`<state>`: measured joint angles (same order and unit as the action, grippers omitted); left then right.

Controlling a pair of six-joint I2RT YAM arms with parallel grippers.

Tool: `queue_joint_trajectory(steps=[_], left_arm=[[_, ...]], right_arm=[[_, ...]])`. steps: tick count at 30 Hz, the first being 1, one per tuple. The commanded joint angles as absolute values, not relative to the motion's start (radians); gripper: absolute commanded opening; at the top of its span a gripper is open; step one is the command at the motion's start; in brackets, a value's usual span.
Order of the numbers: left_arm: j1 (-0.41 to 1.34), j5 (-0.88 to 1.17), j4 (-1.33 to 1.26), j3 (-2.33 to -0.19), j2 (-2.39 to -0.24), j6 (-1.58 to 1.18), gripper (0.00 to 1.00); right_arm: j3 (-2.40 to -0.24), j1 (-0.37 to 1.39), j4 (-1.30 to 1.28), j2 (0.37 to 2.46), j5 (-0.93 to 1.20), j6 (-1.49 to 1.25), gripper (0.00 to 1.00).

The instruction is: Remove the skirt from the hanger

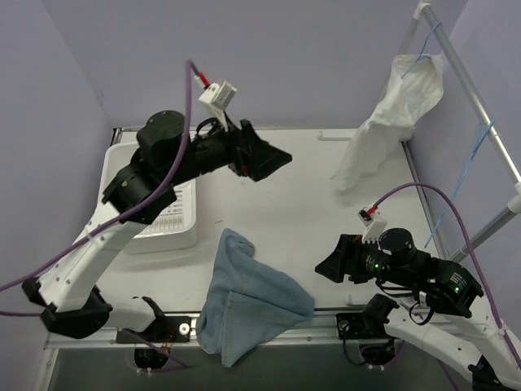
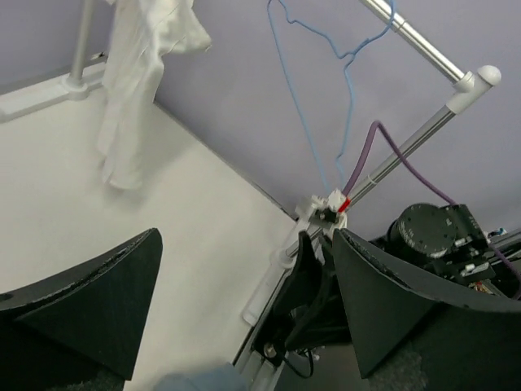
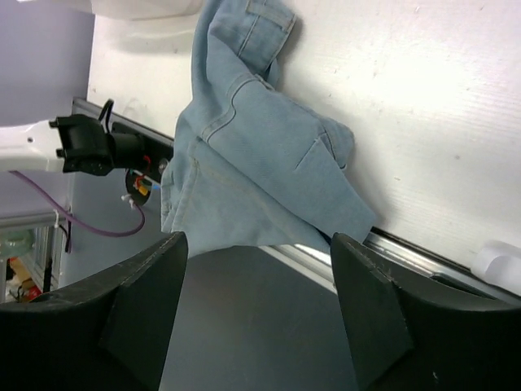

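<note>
Denim skirt (image 1: 244,301) at table (image 1: 285,212) edge, left of right tool (image 1: 324,265); jaws apart

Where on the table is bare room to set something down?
The widest bare patch is the middle of the table, between the denim skirt, the white basket and the white garment. A narrower strip lies between skirt and right gripper. The near edge is crowded: the skirt overhangs it.
</note>
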<state>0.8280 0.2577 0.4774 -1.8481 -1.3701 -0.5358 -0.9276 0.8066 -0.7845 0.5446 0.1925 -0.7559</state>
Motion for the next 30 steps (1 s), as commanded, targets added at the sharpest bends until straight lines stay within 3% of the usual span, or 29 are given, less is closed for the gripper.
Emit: queue_joint_trajectory(steps=[1, 6, 9, 16, 21, 30], left_arm=[[0.868, 0.108, 0.679, -1.720, -1.280, -0.518, 0.94], [0.966, -0.128, 0.848, -1.398, -1.102, -0.695, 0.94], [1.052, -0.303, 1.053, -1.280, -1.062, -0.946, 0.94], [1.350, -0.515, 1.293, -1.305, -1.139, -1.273, 0.94], [1.394, -0.480, 1.272, -1.298, -1.229, -1.308, 0.94], [1.330, -0.394, 1.045, -1.025, -1.039, -1.535, 0.94]], right_arm=[[-0.988, 0.810, -0.821, 0.563, 0.094, -0.747, 0.67], [-0.997, 0.811, -0.804, 0.589, 0.058, -0.753, 0.68], [-0.999, 0.811, -0.790, 0.598, 0.043, -0.758, 0.67], [-0.986, 0.811, -0.793, 0.624, 0.015, -0.735, 0.67], [-0.986, 0.811, -0.795, 0.624, 0.020, -0.733, 0.67], [-0.986, 0.811, -0.853, 0.574, 0.003, -0.752, 0.67]])
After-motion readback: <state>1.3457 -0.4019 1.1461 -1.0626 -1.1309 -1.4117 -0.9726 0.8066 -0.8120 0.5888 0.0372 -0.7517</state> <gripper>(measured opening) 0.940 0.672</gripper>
